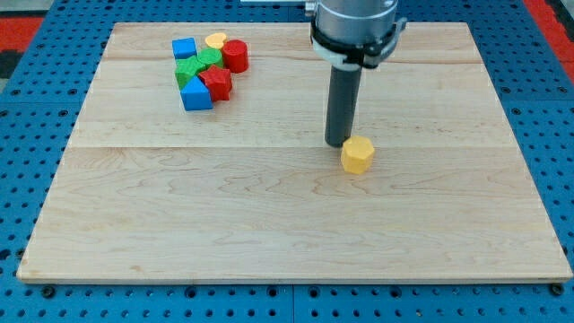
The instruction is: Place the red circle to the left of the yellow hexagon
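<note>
The red circle (pixel 236 56) sits in a cluster of blocks at the view's top left. The yellow hexagon (pixel 357 155) lies alone near the board's middle, right of centre. My tip (pixel 337 143) stands just to the upper left of the yellow hexagon, touching or almost touching it, far to the right of the red circle.
The cluster also holds a blue square block (pixel 184 48), a yellow block (pixel 215 40), green blocks (pixel 198 66), a red star-like block (pixel 216 83) and a blue block (pixel 195 95). The wooden board (pixel 269 224) lies on a blue perforated table (pixel 27 117).
</note>
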Available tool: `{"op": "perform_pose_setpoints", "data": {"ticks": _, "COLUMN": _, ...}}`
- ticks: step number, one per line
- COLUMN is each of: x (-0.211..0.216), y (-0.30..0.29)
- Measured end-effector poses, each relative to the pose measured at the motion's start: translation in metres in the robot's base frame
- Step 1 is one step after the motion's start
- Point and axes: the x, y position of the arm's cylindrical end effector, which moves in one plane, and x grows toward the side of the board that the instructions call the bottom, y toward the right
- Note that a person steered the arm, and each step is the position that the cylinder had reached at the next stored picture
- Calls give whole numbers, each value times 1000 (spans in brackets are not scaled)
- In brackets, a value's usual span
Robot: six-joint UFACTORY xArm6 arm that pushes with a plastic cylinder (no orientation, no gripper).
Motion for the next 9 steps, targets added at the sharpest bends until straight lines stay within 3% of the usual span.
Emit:
{"op": "perform_pose_setpoints", "data": {"ticks": 2, "x": 57, "y": 87}}
{"op": "perform_pose_setpoints", "data": {"ticks": 4, "x": -44, "y": 57}}
{"op": "perform_pose_setpoints", "data": {"ticks": 5, "x": -117, "y": 25}}
{"op": "perform_pose_setpoints", "data": {"ticks": 7, "x": -242, "y": -122}}
{"op": "perform_pose_setpoints", "data": {"ticks": 8, "x": -258, "y": -178}}
{"op": "perform_pose_setpoints", "data": {"ticks": 9, "x": -234, "y": -212}}
